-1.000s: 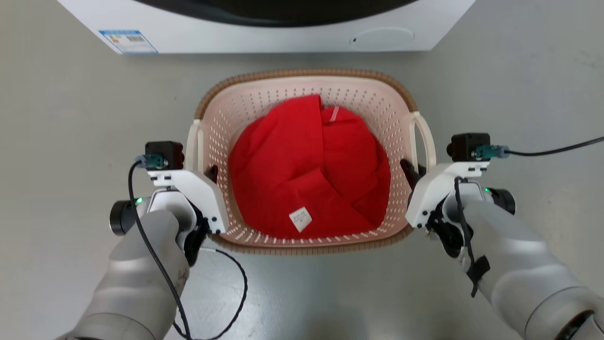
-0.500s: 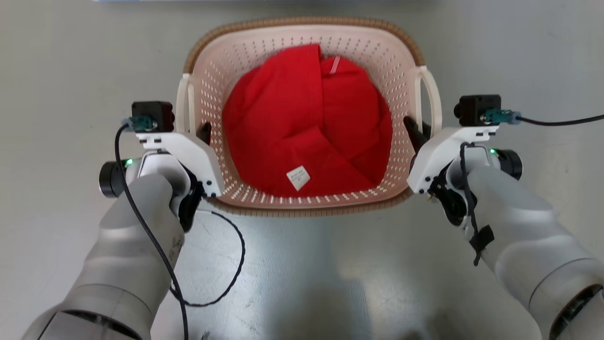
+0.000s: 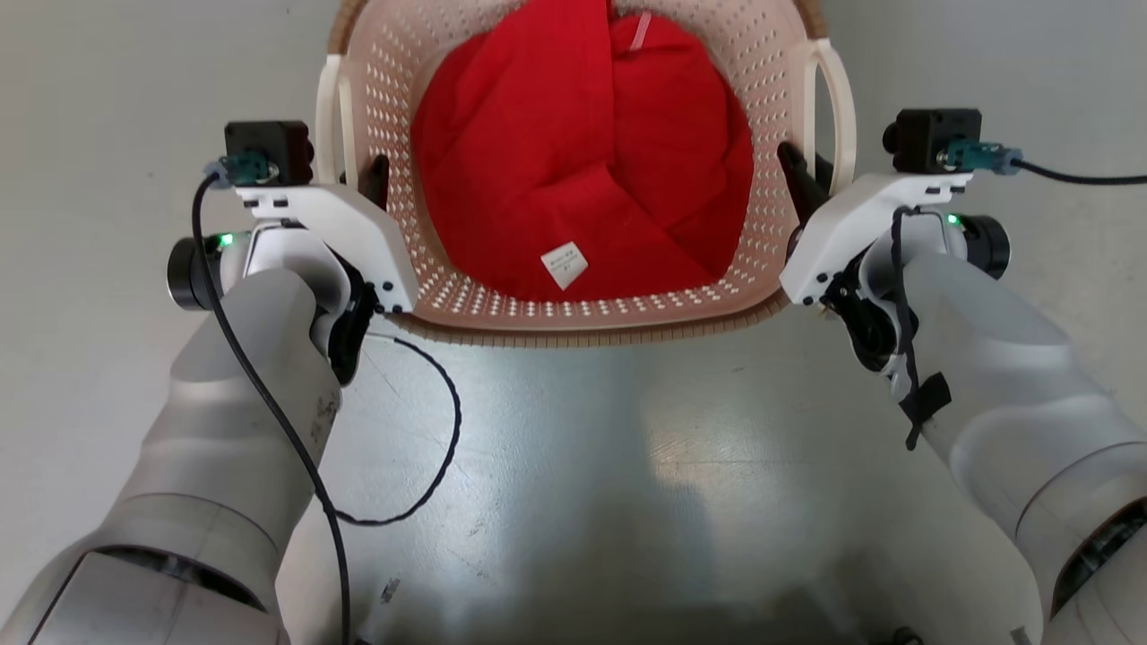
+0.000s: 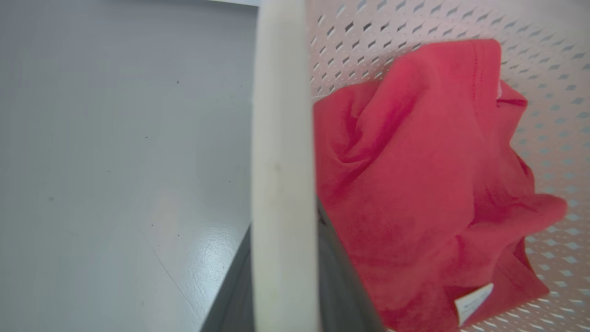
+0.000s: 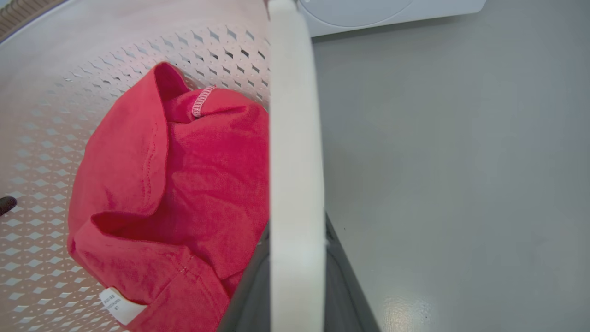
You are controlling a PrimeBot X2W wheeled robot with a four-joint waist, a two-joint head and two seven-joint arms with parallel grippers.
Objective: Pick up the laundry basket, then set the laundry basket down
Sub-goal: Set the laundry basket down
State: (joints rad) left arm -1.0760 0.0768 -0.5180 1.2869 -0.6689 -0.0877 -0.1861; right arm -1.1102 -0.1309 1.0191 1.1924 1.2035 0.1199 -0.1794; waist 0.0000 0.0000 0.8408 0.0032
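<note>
The left jaws gripped the left handle [image 3: 333,116] and the right jaws gripped the right handle [image 3: 838,98]. The laundry basket [image 3: 591,309] sat between them, a red garment [image 3: 582,161] heaped inside. Whether it was off the floor [image 3: 582,466] could not be told. A good lift, by my judgement, needed both arms rising level and together. Bare floor lay open outside and behind both jaws, while the washing machine [image 5: 368,9] stood ahead.

We seem to be in a laundry room: a white washer [image 5: 438,11] stands on a glossy grey floor [image 3: 582,466], near a basket [image 3: 582,309] of red clothing [image 3: 573,152].
</note>
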